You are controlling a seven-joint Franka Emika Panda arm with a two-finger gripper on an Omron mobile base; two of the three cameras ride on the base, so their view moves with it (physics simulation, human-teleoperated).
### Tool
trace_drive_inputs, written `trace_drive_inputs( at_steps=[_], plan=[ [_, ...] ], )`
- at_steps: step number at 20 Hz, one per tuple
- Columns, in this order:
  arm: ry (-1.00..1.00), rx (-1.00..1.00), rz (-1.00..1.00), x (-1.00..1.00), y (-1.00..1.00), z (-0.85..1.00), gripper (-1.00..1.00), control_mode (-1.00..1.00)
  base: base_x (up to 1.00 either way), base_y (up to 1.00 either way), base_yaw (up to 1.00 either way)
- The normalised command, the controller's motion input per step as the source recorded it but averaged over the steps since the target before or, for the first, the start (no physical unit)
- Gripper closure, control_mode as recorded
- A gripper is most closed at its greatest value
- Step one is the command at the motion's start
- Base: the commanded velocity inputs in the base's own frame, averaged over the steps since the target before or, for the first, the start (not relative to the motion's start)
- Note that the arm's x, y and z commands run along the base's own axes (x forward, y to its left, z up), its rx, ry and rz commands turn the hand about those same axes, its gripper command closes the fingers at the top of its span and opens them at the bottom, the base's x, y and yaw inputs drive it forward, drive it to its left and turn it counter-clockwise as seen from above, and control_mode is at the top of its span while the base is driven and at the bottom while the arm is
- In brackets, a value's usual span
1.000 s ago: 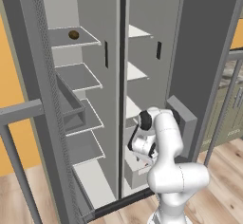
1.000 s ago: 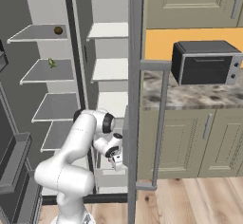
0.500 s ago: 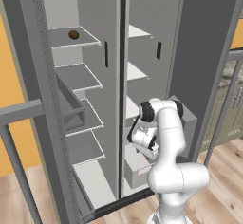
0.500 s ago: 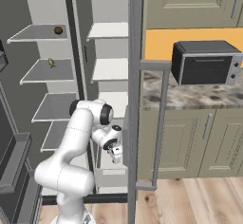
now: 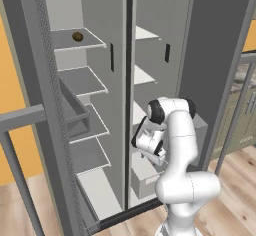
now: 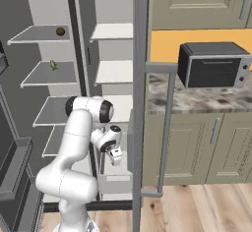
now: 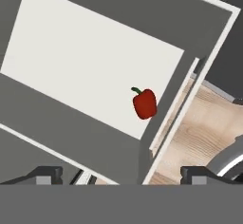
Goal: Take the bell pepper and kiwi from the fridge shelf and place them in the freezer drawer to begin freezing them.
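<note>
Red bell pepper [image 7: 144, 103] lies in the freezer drawer [image 7: 90, 61]; end effector [image 7: 121, 174] open, fingertips cropped.

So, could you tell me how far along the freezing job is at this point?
Done: the bell pepper lies in the freezer drawer, near its edge. In hand: nothing; the claw hangs open above the drawer. Left: the kiwi sits on the top fridge shelf and has yet to be fetched and put in the drawer.
</note>
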Motion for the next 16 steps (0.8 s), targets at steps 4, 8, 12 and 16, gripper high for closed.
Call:
trace_drive_inputs(
  at_steps=[4, 8, 12, 16],
  plan=[
    [-0.11, -0.01, 0.00, -0.51, 0.04, 0.75, -1.00, -1.00, 0.00, 0.00, 0.00],
    [-0.14, 0.00, 0.00, -0.66, 0.00, 0.80, -1.00, -1.00, 0.00, 0.00, 0.00],
    [-0.16, 0.00, 0.00, -0.82, 0.02, 0.66, -1.00, -1.00, 0.00, 0.00, 0.00],
    [-0.13, 0.00, -0.02, -0.91, 0.08, 0.42, -1.00, -1.00, 0.00, 0.00, 0.00]
  ],
)
